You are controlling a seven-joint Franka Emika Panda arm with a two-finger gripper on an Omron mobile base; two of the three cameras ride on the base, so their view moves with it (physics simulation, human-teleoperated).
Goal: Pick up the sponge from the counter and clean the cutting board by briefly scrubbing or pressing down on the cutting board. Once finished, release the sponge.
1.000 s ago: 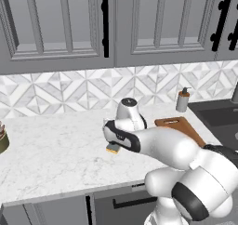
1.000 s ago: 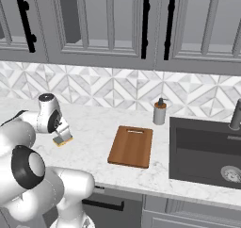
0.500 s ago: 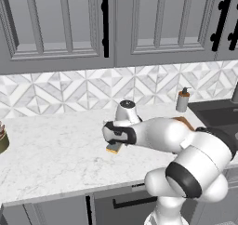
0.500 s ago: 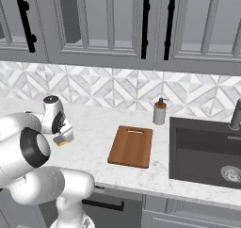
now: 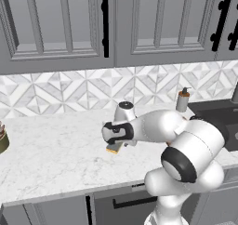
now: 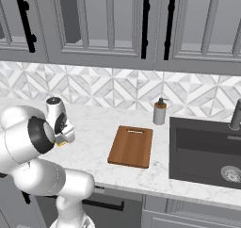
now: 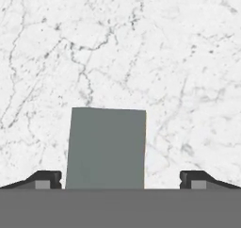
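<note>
spreading wide and white under everything: the counter (image 6: 94, 128), marble-veined, running from the left wall toward the sink (image 6: 207, 151). lying flat on it near the sink, well apart from the arm: the cutting board (image 6: 131, 146), reddish-brown, bare. standing just behind the board by the tiled wall: a soap bottle (image 6: 160, 112).

hovering low over the counter's left stretch: the gripper (image 5: 115, 144), pointing down at the sponge (image 7: 106, 148) (grey top face in the hand view, a yellow edge peeking out beneath the hand in the left base view). standing wide apart: the two fingertips (image 7: 44, 179), one on each side of the sponge, with clear marble showing between each tip and the sponge's edges, so holding nothing at present. whether the sponge is resting on the counter or touching the palm — not possible to tell.

risking, judging from here: closing too high and pinching only the soft top layer, letting the sponge slip free on the lift; closing off-centre (sitting nearer the left tip) and nudging or twisting it sideways; pressing down too far and jamming the tips into the marble; dropping it on the long carry to the board if the grip is shallow.
</note>
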